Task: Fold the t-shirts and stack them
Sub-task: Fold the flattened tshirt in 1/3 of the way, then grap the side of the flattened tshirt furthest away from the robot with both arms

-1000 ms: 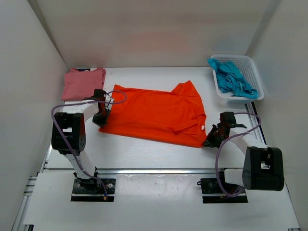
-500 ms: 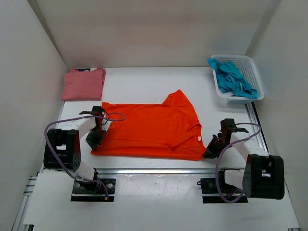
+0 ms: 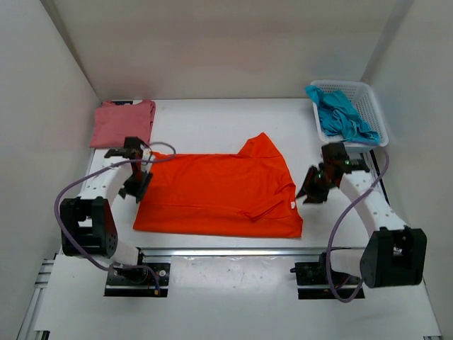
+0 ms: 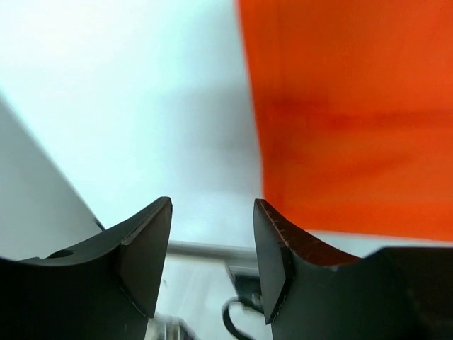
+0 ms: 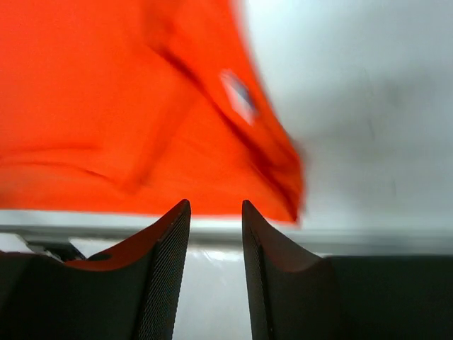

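While orange t-shirt (image 3: pixel 219 195) lies spread, left claw (image 3: pixel 133 188) and right claw (image 3: pixel 312 191) gape empty beside it.

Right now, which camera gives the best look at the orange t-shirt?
The top external view: it shows the whole orange t-shirt spread out on the table. The left wrist view catches only one corner; the right wrist view, a blurred corner with a small white label.
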`<state>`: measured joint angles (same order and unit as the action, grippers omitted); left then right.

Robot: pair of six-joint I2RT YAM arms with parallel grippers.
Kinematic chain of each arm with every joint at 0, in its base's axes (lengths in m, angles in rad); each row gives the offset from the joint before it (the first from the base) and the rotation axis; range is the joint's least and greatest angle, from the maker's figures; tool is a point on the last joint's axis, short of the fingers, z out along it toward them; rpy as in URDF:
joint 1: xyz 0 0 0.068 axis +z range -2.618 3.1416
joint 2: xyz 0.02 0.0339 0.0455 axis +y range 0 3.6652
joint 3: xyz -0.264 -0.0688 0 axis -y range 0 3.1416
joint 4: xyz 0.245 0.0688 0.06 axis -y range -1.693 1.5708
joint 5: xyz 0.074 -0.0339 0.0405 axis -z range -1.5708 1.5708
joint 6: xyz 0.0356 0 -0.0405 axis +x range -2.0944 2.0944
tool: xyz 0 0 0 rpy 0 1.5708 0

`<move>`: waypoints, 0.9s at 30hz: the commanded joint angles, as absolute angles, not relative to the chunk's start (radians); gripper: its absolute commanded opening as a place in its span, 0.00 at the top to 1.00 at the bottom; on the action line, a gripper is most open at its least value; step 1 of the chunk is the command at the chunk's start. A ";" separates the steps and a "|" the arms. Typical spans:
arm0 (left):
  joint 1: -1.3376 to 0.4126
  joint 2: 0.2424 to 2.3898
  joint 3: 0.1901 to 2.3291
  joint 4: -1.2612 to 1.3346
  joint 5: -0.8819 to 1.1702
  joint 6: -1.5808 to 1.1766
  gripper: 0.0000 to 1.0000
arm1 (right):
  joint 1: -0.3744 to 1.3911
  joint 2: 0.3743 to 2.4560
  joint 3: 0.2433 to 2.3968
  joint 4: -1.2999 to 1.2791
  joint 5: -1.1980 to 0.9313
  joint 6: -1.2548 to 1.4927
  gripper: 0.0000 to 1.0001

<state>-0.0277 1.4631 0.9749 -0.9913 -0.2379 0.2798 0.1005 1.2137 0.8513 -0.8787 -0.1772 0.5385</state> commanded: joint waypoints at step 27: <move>0.052 2.022 1.608 -0.578 0.067 0.089 0.32 | 0.262 2.643 2.436 -0.824 -0.173 0.345 0.41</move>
<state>0.0532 2.0113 1.5837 -0.6254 0.0280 0.1158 0.2337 2.6064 2.4187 -0.8112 -0.1413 0.3519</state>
